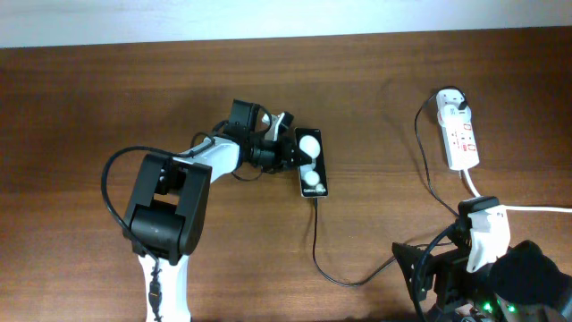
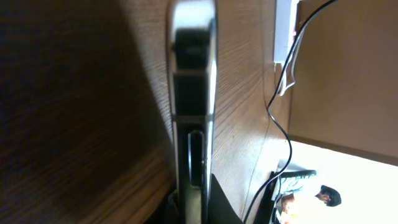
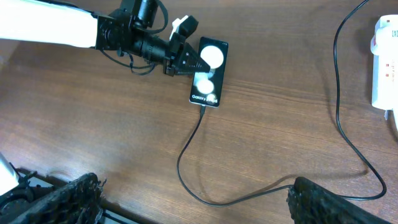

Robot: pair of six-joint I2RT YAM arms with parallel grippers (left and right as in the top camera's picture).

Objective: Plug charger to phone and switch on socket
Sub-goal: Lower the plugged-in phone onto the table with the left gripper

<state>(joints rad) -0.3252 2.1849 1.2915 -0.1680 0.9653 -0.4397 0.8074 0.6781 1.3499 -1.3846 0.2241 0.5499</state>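
Phone (image 1: pixel 312 161) light, rigid, slick-faced: best braced by its long edges, where the left gripper (image 1: pixel 288 154) sits closed; charger (image 1: pixel 315 228) cable limp; right gripper (image 3: pixel 196 204) wide, empty.

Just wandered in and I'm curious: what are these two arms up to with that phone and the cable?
The left claw is shut and sits against the side of the phone, which it holds tilted, partly raised off the table. The charger cable runs from the phone's end, where it looks plugged in, round to the socket. The right claw hangs open, holding nothing. Whether the socket is switched on, I cannot tell.
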